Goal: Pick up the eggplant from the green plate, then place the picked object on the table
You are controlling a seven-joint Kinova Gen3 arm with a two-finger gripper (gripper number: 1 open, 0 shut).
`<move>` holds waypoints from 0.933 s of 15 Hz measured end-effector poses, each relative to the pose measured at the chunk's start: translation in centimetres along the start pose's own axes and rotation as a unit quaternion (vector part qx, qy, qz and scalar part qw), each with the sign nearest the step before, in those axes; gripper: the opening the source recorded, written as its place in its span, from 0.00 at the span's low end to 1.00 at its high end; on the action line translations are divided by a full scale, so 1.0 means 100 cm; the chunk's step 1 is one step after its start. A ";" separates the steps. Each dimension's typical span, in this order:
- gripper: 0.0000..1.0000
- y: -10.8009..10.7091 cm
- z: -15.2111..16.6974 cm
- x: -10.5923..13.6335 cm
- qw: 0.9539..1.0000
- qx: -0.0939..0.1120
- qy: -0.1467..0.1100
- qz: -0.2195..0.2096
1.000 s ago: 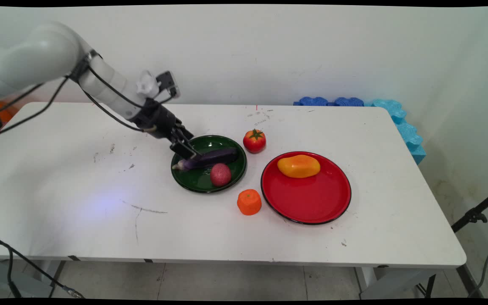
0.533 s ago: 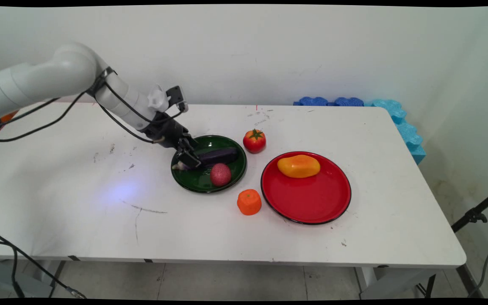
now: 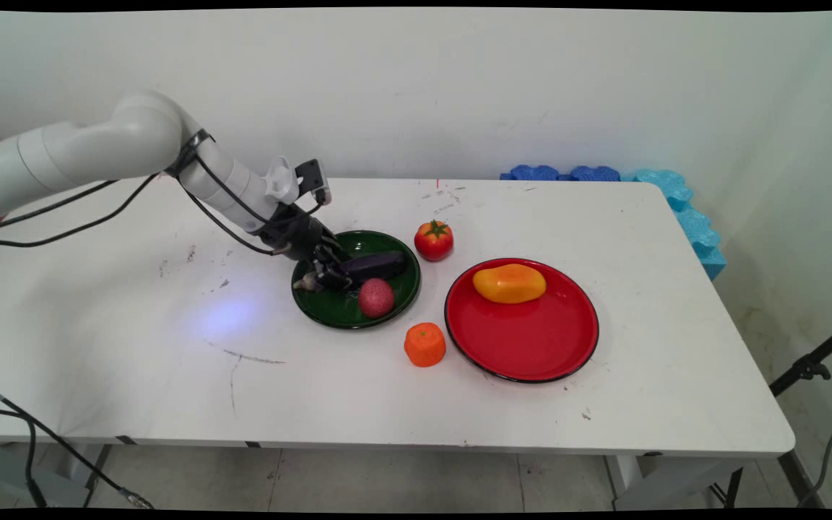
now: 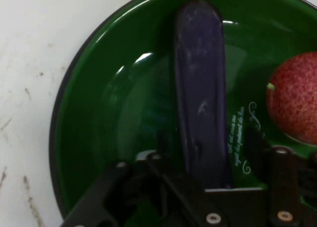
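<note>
While its fingers sit wide apart, the pincer [image 4: 205, 157] straddles a long smooth eggplant [image 4: 200, 88] on a shiny round green plate [image 4: 99, 113].

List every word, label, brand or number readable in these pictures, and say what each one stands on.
White cursive lettering with small flourishes on the inside of the green plate, beside the eggplant that lies between the fingers of the gripper: too blurred to read.
Nothing readable shows on the red plate, the tomato, the arm or the table.
</note>
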 end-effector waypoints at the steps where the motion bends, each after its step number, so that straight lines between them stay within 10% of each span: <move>1: 0.00 0.000 0.001 0.000 1.000 -0.001 0.001 0.003; 8: 0.00 0.003 -0.002 0.010 1.000 -0.002 0.016 0.026; 14: 0.00 0.022 -0.041 0.066 0.995 -0.003 0.068 0.073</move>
